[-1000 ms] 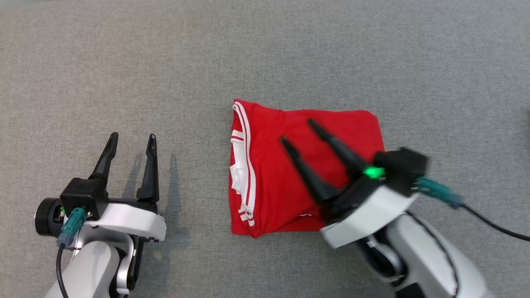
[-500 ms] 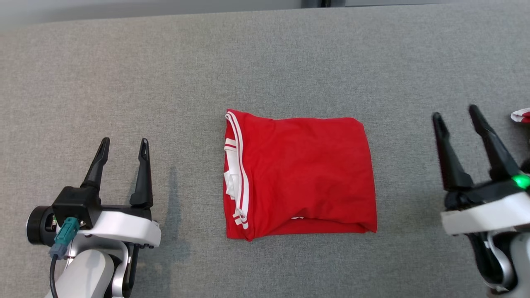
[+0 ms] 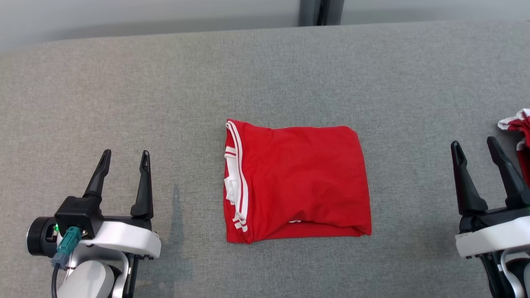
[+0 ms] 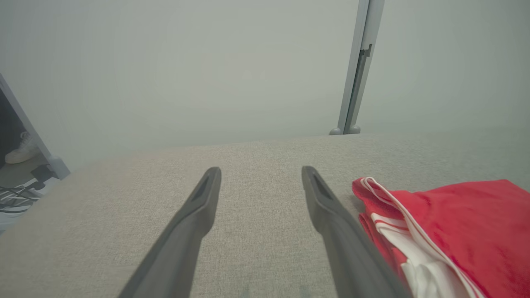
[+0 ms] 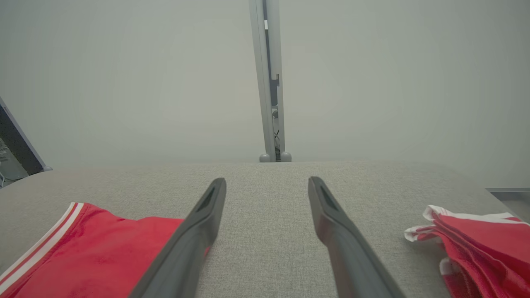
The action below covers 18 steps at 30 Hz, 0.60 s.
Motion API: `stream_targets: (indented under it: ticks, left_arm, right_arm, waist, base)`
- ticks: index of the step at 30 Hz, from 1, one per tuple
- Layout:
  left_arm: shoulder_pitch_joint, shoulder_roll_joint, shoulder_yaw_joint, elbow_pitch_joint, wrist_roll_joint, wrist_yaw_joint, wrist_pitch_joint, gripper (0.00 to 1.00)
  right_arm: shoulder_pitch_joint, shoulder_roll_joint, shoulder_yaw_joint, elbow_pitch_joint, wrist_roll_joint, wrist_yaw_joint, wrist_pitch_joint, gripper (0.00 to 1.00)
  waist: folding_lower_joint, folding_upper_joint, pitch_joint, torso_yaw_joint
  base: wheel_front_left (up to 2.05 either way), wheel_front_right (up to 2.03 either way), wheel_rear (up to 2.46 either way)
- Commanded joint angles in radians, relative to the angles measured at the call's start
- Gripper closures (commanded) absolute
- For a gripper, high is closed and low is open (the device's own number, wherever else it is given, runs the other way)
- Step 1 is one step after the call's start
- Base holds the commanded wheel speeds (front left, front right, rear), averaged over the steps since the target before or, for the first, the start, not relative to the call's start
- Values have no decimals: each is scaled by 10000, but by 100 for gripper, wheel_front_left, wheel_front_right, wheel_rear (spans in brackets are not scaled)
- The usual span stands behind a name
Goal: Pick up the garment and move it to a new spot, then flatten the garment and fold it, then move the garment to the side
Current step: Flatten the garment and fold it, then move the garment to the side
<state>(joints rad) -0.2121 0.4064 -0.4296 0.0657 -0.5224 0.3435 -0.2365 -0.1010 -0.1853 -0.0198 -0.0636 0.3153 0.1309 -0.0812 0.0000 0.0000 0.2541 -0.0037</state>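
The wide grey fabric-covered table (image 3: 265, 74) carries everything here, and the folded red garment with white stripes (image 3: 298, 182) lies flat near its middle as a neat, roughly square packet. Its striped trim runs down its left edge and its doubled fold lies along its near edge. Flattening and folding look finished, so the step in hand is judged to be moving the packet to the side.

The left gripper with two long dark fingers (image 3: 126, 153) hovers to the left of the garment, apart from it, fingers spread wide and holding nothing. The right gripper of the same build (image 3: 473, 142) stands to the right of the garment, also apart from it, equally wide and empty. Just beyond it, further right of the garment, a crumpled red and white cloth (image 3: 515, 124) lies at the table's edge. That cloth probably marks the side where finished pieces go.

To do the move well, each gripper should come in low from its own side of the garment. Each should slip one finger under the whole stack and close on all the layers together, not on the top sheet alone. The loose striped edge on the left is the likeliest to peel open, so it needs a deep bite. A low, level carry with both grippers moving together should keep the fold intact, and the set-down should be clear of the crumpled cloth.
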Motion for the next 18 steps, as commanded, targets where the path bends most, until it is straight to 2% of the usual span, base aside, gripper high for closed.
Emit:
stream_targets:
  ticks: [1, 18]
  left_arm:
    - [119, 82, 8, -19, -33, 22, 13, 0]
    - [636, 296, -381, -496, 150, 179, 333, 0]
  right_arm:
    - [132, -1, -2, 6, -49, -4, 72, 0]
    - [873, 239, 2, -357, -440, -4, 499, 0]
  waist:
    - [0, 0, -191, 18]
    - [0, 0, -1301, 133]
  base:
    - [0, 0, 0]
    - [0, 0, 0]
